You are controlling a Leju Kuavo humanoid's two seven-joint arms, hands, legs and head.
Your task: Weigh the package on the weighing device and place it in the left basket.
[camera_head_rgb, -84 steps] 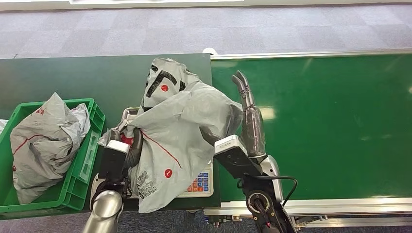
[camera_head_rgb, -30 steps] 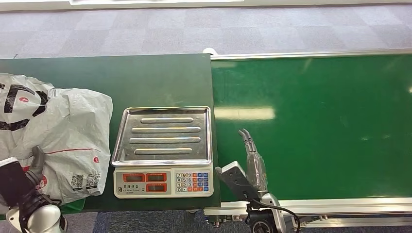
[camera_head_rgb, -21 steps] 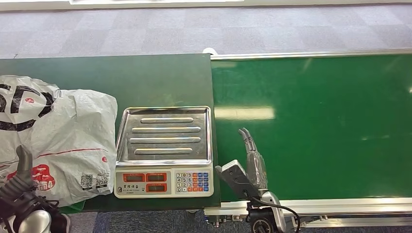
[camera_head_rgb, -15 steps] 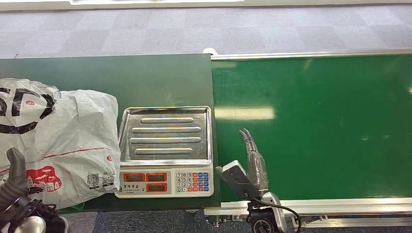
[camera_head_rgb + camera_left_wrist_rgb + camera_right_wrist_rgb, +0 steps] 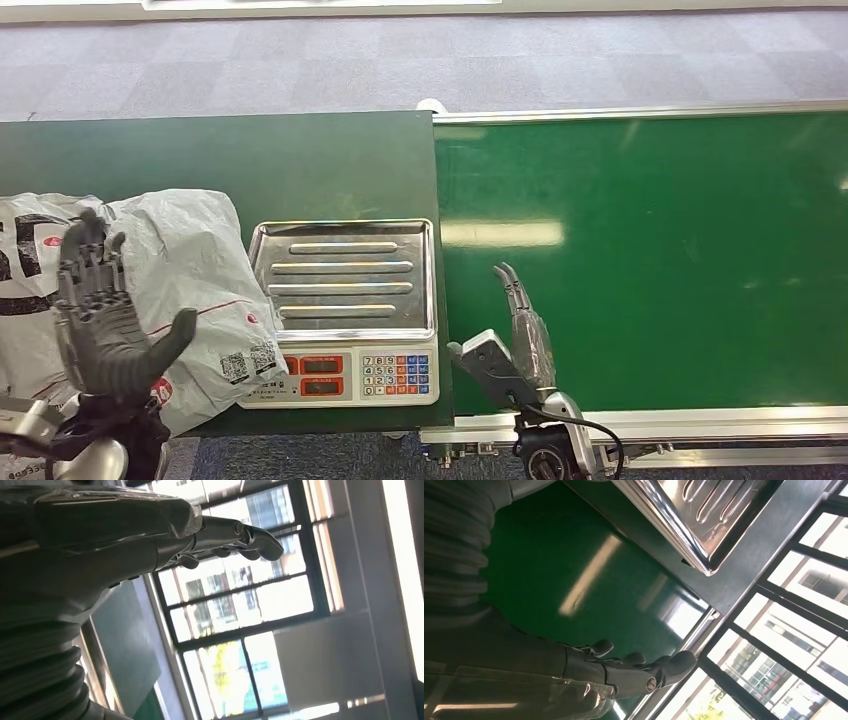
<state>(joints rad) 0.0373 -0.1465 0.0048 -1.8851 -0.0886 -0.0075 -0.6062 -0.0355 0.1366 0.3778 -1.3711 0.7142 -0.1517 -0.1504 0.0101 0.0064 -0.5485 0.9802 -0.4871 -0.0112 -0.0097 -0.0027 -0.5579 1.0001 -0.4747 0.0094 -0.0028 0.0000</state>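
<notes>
The grey plastic package [image 5: 190, 290] with red and black print lies at the table's left end, and its near corner overlaps the scale's left front edge. Whatever is beneath it is hidden. My left hand [image 5: 105, 320] is raised in front of the package with its fingers spread, holding nothing; the left wrist view shows the hand [image 5: 150, 540] stretched out against windows. The scale's steel pan [image 5: 345, 280] is bare. My right hand [image 5: 525, 325] hangs flat and empty to the right of the scale, over the belt, and the right wrist view shows the same hand [image 5: 624, 672] near the pan [image 5: 704, 510].
The scale's keypad and displays [image 5: 360, 367] face the front edge. A bright green conveyor belt [image 5: 650, 260] with a metal frame fills the right half. The dark green table [image 5: 250, 160] runs behind the scale. Grey carpet lies beyond.
My left hand has risen from low at the front edge and spread its fingers in front of the package. The package has shifted right, onto the scale's edge. The right hand has stayed put.
</notes>
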